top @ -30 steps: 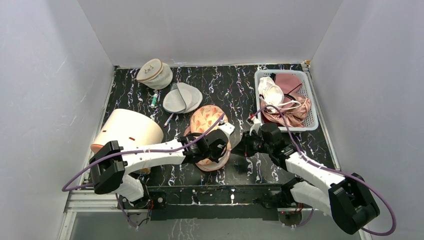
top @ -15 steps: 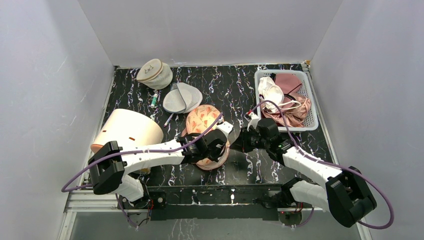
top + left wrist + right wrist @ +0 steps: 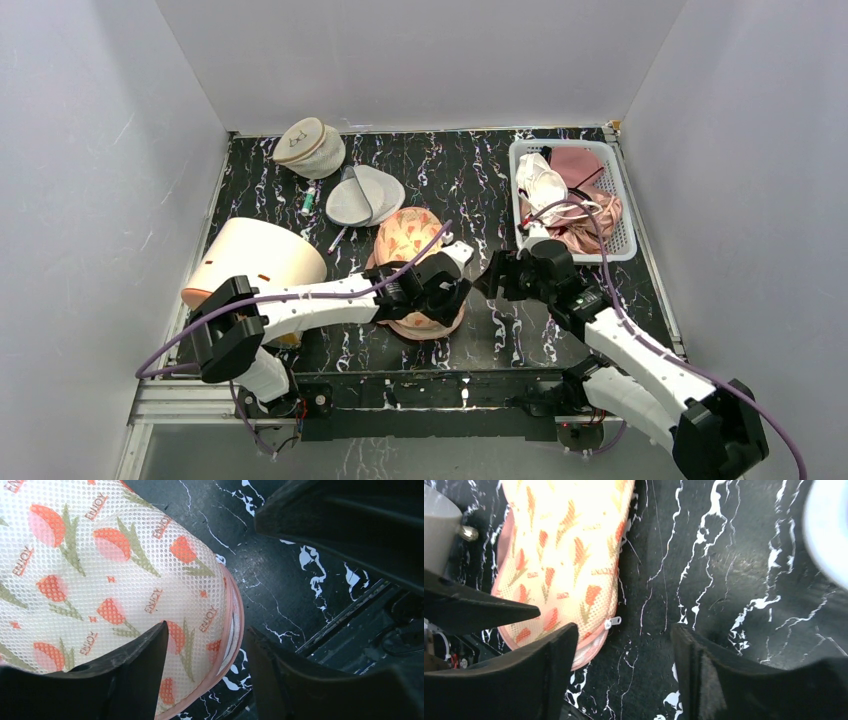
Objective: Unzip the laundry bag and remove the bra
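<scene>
On the black table (image 3: 470, 180), the left gripper (image 3: 205, 632) hangs over the edge of the laundry bag (image 3: 405, 235), the right gripper (image 3: 624, 630) just beside it, both half open and empty.

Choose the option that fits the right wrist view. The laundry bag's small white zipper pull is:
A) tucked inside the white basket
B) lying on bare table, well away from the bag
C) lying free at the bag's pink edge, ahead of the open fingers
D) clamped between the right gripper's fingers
C: the zipper pull rests against the pink edge of the laundry bag, ahead of the right gripper, whose fingers stand wide apart without touching it.
</scene>
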Motion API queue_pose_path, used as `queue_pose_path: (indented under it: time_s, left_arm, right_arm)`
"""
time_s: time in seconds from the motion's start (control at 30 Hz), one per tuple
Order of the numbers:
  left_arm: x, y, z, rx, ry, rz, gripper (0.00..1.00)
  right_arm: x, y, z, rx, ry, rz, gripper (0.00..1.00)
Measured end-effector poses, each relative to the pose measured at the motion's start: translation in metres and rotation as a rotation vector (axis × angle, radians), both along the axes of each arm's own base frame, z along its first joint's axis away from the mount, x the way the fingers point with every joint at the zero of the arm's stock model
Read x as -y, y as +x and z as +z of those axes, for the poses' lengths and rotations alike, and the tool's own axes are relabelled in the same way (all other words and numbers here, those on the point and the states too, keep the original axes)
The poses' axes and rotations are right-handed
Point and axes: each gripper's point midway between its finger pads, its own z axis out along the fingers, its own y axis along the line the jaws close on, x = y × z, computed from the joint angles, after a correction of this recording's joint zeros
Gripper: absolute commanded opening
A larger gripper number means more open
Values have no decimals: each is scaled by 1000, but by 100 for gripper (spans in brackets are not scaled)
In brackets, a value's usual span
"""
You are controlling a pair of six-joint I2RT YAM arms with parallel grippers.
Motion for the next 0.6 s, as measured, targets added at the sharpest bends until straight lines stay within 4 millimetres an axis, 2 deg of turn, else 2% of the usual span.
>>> queue_pose_path:
  time_s: [0.13,0.27,0.4,0.5,0.6]
  left_arm:
    - [2,4,5,-1,-18,7,78]
    - [-8,13,28,40,-48,26,89]
    - [-36,37,84,162,-117,102,98]
    - [-68,56,142,314,-199,194,98]
    - [-104,66,195,483,-260,284,98]
  right_arm:
    - [3,5,27,65,21,-28,85]
    - [-3,12,44,97,28,-1,86]
    - [-14,17,39,60,5,54,87]
    - [-29,13,32,32,-22,116,87]
    - [-53,6,30,20,-47,191,87]
